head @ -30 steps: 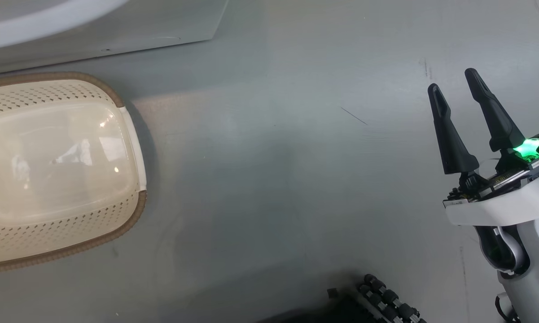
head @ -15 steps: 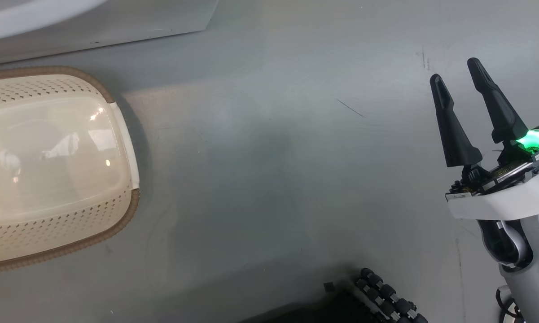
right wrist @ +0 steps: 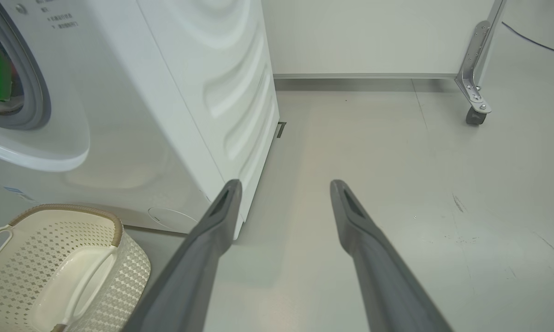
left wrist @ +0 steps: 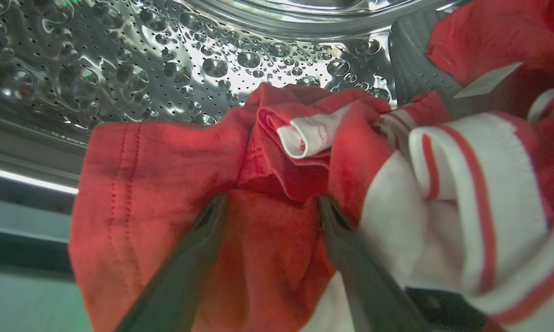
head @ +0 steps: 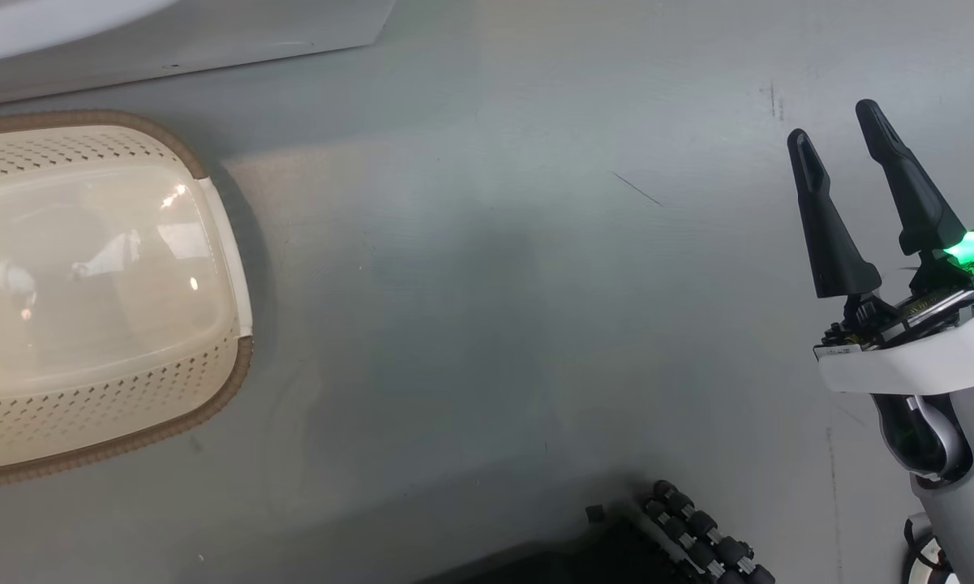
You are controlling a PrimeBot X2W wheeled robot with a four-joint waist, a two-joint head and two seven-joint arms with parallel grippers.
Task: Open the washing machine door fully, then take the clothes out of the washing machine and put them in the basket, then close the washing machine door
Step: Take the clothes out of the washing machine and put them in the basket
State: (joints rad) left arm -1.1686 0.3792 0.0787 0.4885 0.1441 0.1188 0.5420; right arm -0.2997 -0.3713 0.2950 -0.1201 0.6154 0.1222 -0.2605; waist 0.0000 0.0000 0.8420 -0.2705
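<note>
Red clothes (left wrist: 157, 184) with white striped trim lie in the washing machine's shiny perforated drum (left wrist: 120, 69). My left gripper (left wrist: 272, 199) is open inside the drum, its two dark fingers set either side of a red fold and resting against the fabric. The cream basket (head: 231, 381) with a brown rim stands empty on the floor at the head view's left, below the white washing machine (head: 211, 49). My right gripper (head: 831, 122) hangs open over bare floor, far right of the basket. In the right wrist view the right gripper (right wrist: 284, 184) points past the washing machine (right wrist: 175, 92) and the basket (right wrist: 115, 230). The round door opening shows at that view's left edge.
Grey floor stretches between the basket and my right arm. Part of my wheeled base (head: 697, 535) shows at the head view's bottom edge. A metal frame leg on a caster (right wrist: 475, 110) stands by the far wall (right wrist: 373, 37).
The head view has shifted a little, so the basket and the floor marks sit higher in it. Both of the right gripper's fingers stay apart and its arm holds about the same place.
</note>
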